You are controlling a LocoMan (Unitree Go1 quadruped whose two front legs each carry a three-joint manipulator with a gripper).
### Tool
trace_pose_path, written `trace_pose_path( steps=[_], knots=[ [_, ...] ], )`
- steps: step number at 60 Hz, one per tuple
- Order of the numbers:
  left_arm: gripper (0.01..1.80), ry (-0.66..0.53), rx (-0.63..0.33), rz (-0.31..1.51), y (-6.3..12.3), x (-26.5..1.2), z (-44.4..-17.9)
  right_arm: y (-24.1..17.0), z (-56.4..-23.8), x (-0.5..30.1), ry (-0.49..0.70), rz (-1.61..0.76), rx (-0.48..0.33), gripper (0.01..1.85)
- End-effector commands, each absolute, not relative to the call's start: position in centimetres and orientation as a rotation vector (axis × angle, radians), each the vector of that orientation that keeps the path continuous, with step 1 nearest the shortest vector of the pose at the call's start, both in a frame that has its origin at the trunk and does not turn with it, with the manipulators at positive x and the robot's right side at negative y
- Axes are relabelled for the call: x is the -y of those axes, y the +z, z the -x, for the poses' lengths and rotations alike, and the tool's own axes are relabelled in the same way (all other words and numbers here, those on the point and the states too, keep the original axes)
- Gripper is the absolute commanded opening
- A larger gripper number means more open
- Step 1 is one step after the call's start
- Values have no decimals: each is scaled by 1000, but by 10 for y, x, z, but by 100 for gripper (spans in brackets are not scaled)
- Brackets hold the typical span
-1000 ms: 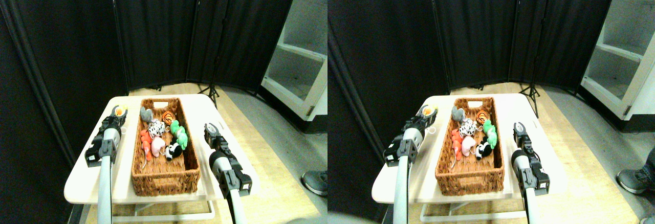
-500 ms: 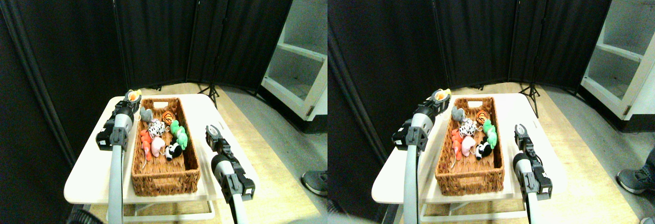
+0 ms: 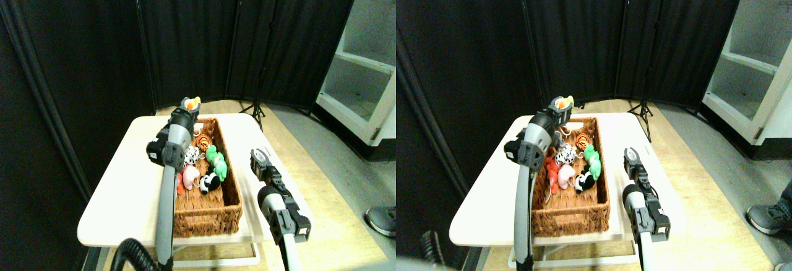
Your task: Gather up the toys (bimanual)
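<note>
My left gripper (image 3: 190, 105) is shut on a small yellow-and-orange toy (image 3: 193, 102), held in the air above the far end of the brown wicker basket (image 3: 207, 214). Several toys lie in the basket: an orange tiger (image 3: 203, 140), a spotted cow (image 3: 192, 155), a green one (image 3: 216, 159), a pink one (image 3: 190, 176), a panda (image 3: 210, 182) and a red-orange one (image 3: 180, 183). My left arm hides the basket's left side. My right gripper (image 3: 258, 158) hovers over the table just right of the basket, holding nothing I can see.
The basket stands lengthwise on a pale table (image 3: 117, 184). Black curtains close off the back. A white shelf unit (image 3: 362, 67) stands at the right, a tripod foot (image 3: 255, 109) behind the table, and a person's shoe (image 3: 380, 218) on the floor.
My left arm has risen and swung right with the yellow toy, from the table left of the basket to above its far end. The right gripper has barely moved.
</note>
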State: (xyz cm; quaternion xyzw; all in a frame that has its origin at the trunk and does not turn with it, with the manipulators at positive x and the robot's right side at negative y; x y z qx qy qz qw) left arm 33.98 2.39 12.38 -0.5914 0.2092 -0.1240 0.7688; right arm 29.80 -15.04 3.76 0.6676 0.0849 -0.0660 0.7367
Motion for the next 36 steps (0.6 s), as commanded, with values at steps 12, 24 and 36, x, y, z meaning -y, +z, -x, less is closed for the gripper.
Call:
trace_pose_path(
  steps=[12, 24, 36],
  knots=[
    [1, -287, -478, 1318, 119, -15, -341, 40, -301, 154, -119, -1478, -161, 1],
    [68, -274, -545, 1259, 117, -21, -338, 40, -303, 152, -106, -1468, -161, 1],
    [113, -289, -584, 1225, 116, -26, -338, 40, -304, 149, -119, -1482, -165, 1]
  ],
)
